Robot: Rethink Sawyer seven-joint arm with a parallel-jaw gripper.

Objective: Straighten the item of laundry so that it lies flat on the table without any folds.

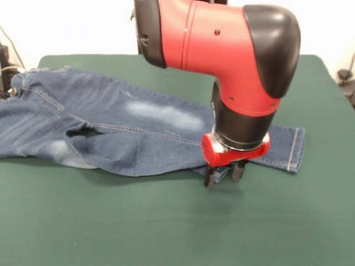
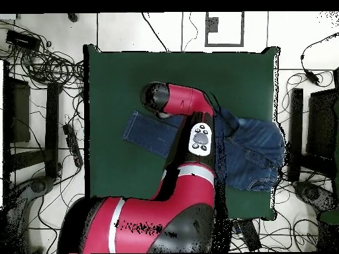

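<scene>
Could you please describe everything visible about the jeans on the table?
The jeans are small, blue denim with faded whitish patches and tan stitching. They lie sideways on the green table, one leg stretched toward its hem, the other folded over near the crotch. The gripper is at the near edge of the stretched leg, open and not pinching it.

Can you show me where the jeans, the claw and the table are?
jeans (image 1: 111, 119), front view, on the faded upper leg.
claw (image 1: 224, 174), front view, between its tips at the leg's edge.
table (image 1: 166, 221), front view, bare green top.
</scene>
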